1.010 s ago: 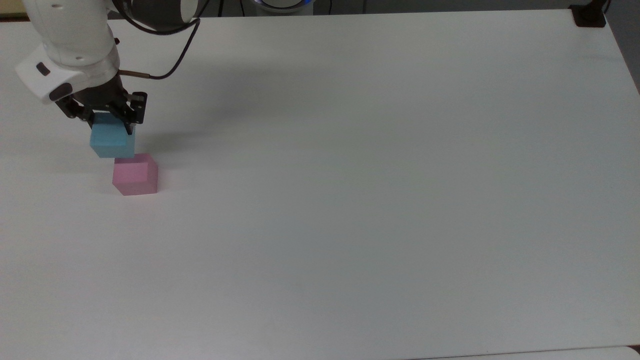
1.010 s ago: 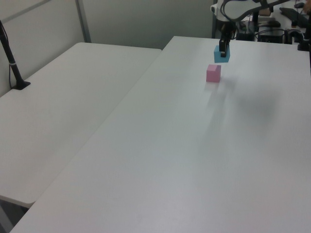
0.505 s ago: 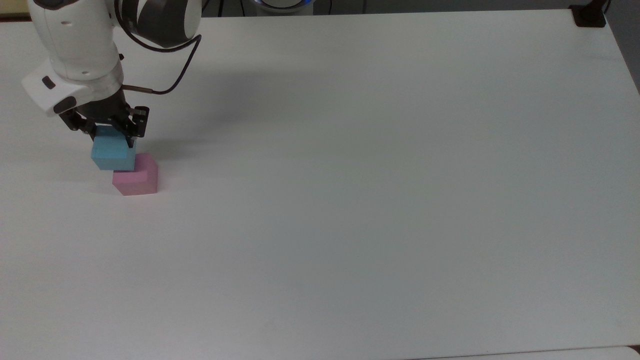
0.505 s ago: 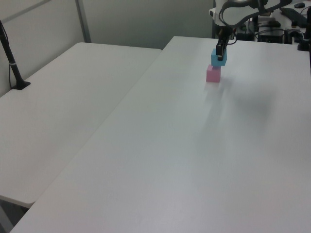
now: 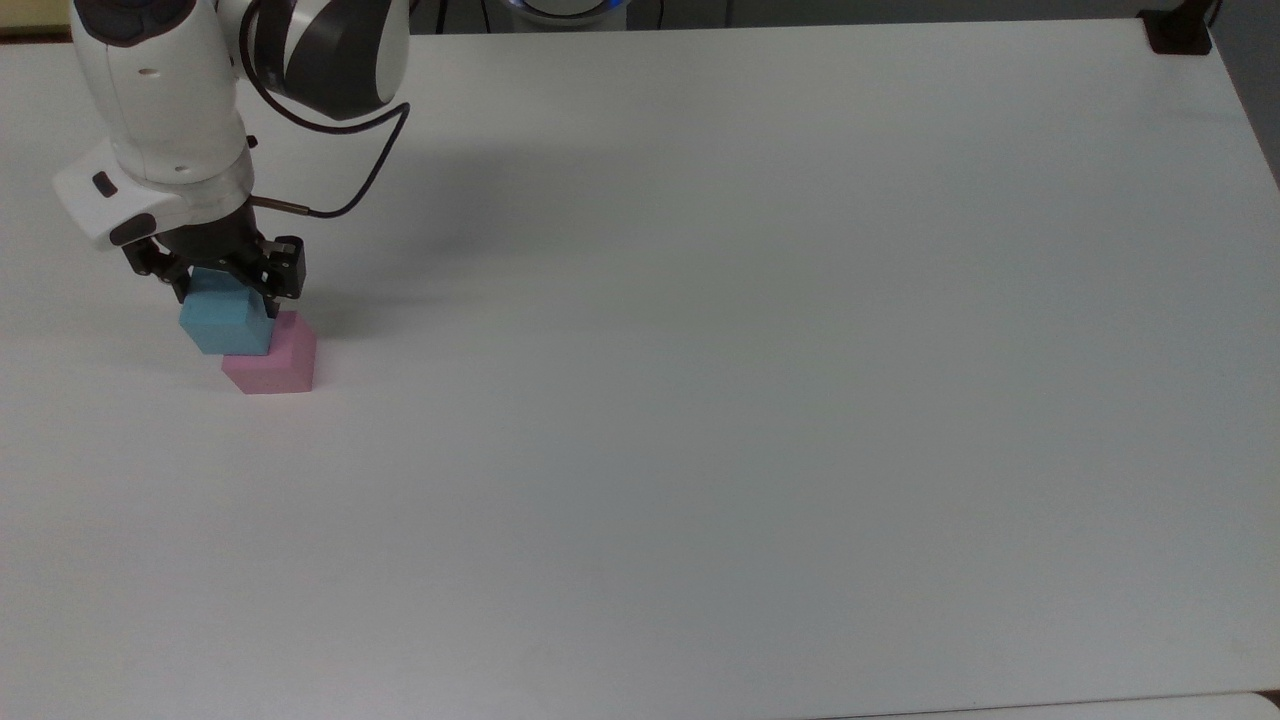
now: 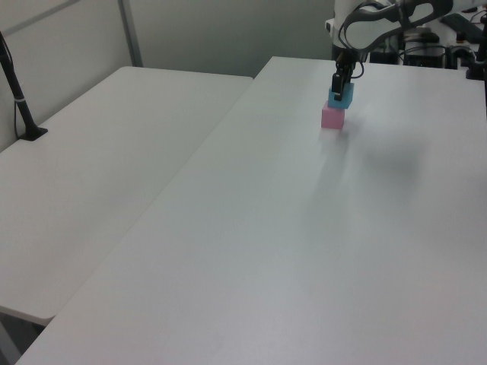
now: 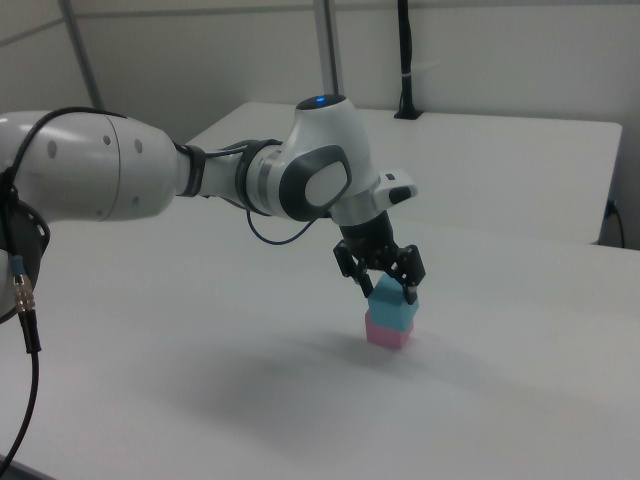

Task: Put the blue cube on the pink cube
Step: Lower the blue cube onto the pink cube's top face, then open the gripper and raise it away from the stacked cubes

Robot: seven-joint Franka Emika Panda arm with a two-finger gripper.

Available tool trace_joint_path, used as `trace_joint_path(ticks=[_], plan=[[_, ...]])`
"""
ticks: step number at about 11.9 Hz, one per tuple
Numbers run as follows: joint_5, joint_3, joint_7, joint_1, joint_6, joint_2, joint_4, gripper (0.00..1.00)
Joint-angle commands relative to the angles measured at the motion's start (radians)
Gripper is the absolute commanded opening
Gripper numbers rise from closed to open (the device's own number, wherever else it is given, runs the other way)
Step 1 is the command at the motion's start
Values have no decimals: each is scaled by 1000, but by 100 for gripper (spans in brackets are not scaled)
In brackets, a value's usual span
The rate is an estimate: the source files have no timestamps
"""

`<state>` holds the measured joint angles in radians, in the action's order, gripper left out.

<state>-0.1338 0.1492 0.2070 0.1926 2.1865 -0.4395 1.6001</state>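
On the white counter (image 5: 700,400), near the top view's left edge, the pink cube (image 5: 280,365) rests flat, and the blue cube (image 5: 225,320) sits on top of it. In the right view the blue cube (image 7: 392,303) lies squarely over the pink cube (image 7: 387,331), their faces touching. The black fingers (image 5: 283,275) reach down on two opposite sides of the blue cube, opening around its upper part, so the cube lies between them with its lower half showing below their tips. Beyond the cubes, the gripper (image 7: 382,277) hangs from the white arm (image 7: 150,180), which stretches back toward the right view's left. In the left view, the stack (image 6: 335,106) stands at the counter's far end.
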Motion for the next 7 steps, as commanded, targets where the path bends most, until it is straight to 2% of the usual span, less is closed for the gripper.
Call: trace_joint_path(ticks=[1, 3, 6, 7], plan=[[60, -2, -31, 1, 21, 19, 8, 100], [109, -7, -31, -1, -10, 77, 8, 100], [187, -8, -34, -9, -175, 181, -23, 100], [194, -8, -40, -12, -201, 212, -23, 100]])
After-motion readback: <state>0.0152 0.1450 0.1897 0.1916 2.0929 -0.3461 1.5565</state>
